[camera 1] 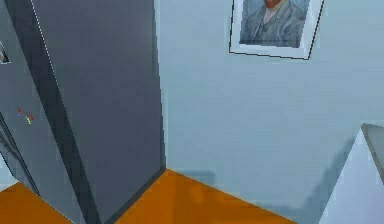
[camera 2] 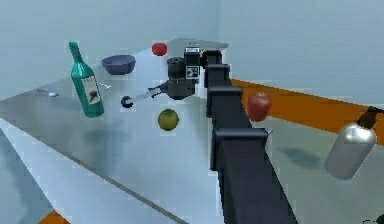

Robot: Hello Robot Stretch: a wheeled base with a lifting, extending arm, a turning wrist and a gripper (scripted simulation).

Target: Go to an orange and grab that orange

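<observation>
A round yellow-green fruit lies on the pale grey table in the arm side view, just below the gripper's dark body. The arm reaches out over the table from the bottom edge, and the gripper points left toward a teal bottle. With the fruit so close beneath it on the tabletop, I cannot tell whether the gripper holds anything.
A red apple sits right of the arm and a silver spray bottle farther right. A blue bowl and a small red thing stand at the table's far side. The forward view has a dark grey tall cabinet, a framed portrait and orange floor.
</observation>
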